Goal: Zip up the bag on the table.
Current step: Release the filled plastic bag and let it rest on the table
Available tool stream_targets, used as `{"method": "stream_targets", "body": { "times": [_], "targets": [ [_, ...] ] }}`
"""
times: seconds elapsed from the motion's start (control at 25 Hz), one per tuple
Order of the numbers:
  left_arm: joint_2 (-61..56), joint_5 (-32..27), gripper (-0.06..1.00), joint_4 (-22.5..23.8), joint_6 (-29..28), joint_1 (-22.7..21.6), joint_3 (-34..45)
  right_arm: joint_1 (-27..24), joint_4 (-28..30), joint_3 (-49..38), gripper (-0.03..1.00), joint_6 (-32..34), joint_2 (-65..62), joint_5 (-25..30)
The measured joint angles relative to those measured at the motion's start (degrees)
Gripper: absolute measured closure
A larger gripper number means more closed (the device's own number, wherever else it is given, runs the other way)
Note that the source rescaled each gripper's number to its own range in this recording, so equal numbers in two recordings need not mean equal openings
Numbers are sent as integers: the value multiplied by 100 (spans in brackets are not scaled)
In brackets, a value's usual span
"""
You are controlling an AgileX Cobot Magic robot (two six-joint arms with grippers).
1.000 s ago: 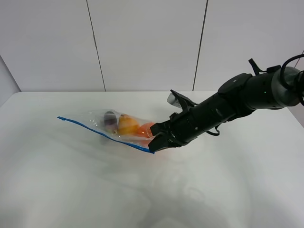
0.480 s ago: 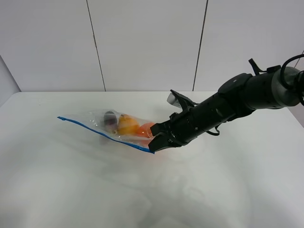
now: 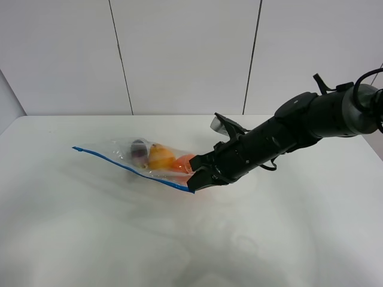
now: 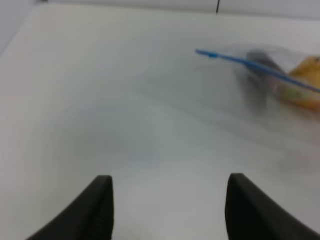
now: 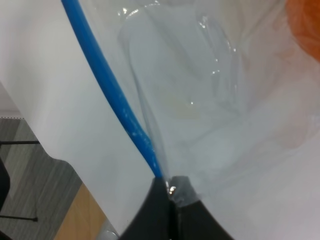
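Observation:
The bag lies on the white table, clear and crinkly, with orange, yellow and dark purple fruit inside. Its blue zip strip runs along the near edge. My right gripper is shut on the bag's right corner, at the end of the strip. The right wrist view shows the fingertips pinching the plastic where the blue strip ends. My left gripper stands open above bare table with nothing between its fingers. The bag sits well ahead of it. The left arm is out of the exterior view.
A pale panelled wall rises behind the table's far edge. In the right wrist view the table's edge and grey floor show beyond the bag. White tabletop surrounds the bag on all sides.

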State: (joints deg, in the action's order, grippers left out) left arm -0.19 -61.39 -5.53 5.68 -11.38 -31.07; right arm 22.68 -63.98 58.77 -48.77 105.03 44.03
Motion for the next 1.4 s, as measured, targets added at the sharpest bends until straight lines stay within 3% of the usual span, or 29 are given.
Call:
{"method": "stream_targets", "body": {
  "times": [1.4],
  "targets": [
    [0,-1,31,-97,61,375,286,0,12,0,97,0,0,-11]
  ]
}}
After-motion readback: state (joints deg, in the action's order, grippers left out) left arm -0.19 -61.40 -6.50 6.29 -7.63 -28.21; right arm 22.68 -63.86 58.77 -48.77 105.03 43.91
